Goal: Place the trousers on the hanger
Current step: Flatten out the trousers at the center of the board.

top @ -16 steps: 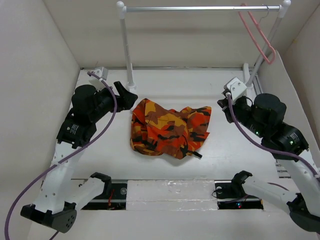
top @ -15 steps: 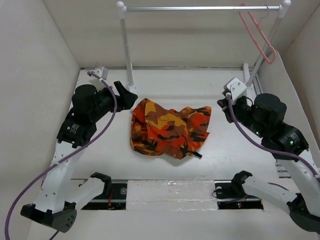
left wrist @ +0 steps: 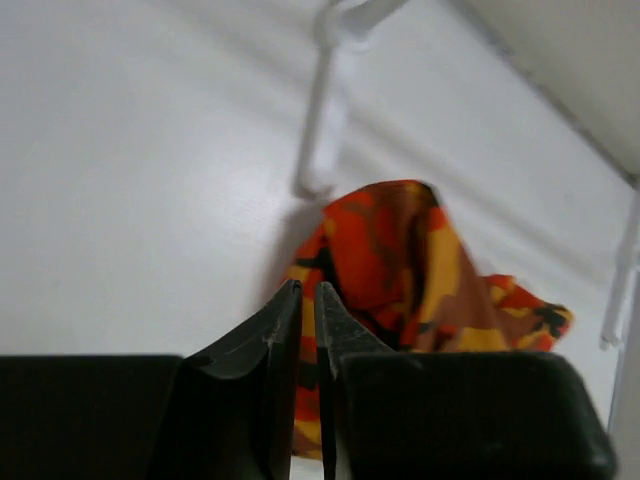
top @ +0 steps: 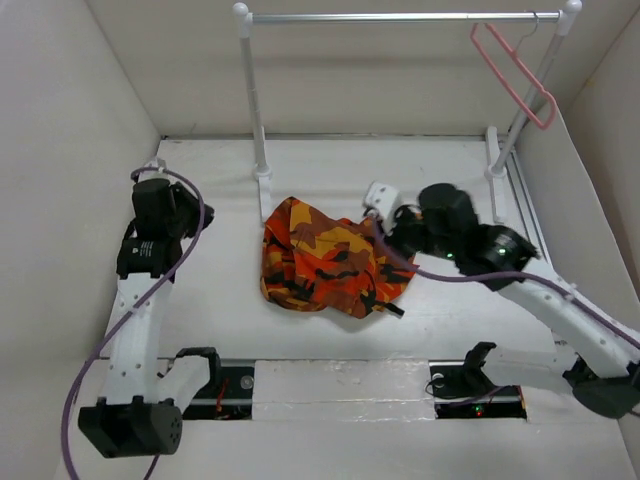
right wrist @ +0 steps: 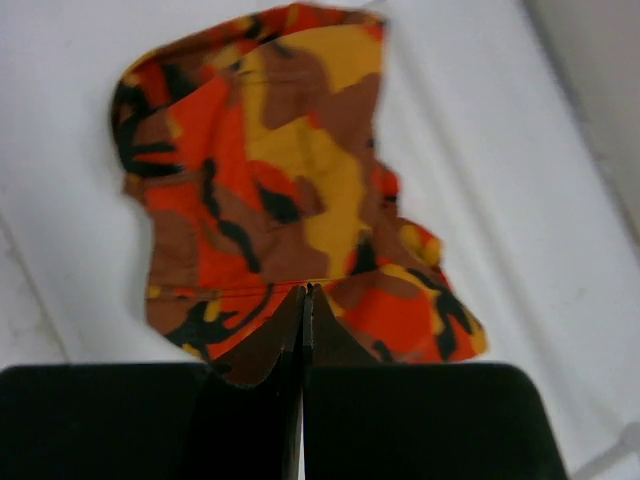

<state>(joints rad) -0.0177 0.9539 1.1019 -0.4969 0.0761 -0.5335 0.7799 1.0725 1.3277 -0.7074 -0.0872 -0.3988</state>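
Trousers [top: 335, 255] are a bunched heap mid-table [top: 450, 165]. They're not spread, and the legs are folded in, so I can't pick out waistband or cuffs. The heap's long axis runs left-right across the table. Hanger [top: 512, 72] is hooked on the far-right end of the rail [top: 400, 16], up high and well apart from the cloth, with nothing on it.

Right gripper [right wrist: 304, 292] is the nearer one. From the top view it sits right at the heap's right edge. Its wrist cam has the cloth straight ahead, tips over the near hem and the heap stretching away from the fingers, so it's lined up roughly end-on to the long axis. Jaws are pressed together with no gap and nothing visibly pinched. I can't tell if the tips touch the cloth or hang just above it.

Left gripper [left wrist: 305, 288] is well off to the heap's left, near the side wall. Its cam sees the trousers ahead and a bit right of the tips, on the near side of the rail's foot. Jaws are closed down to a thin slit, empty.

My read: the lift hasn't begun, since the trousers lie on the table and the hanger is untouched. The next grab falls to the right arm, which has to open before it can bite that edge. Risk: pinching one fold of a heap brings the whole lot up as a lump.
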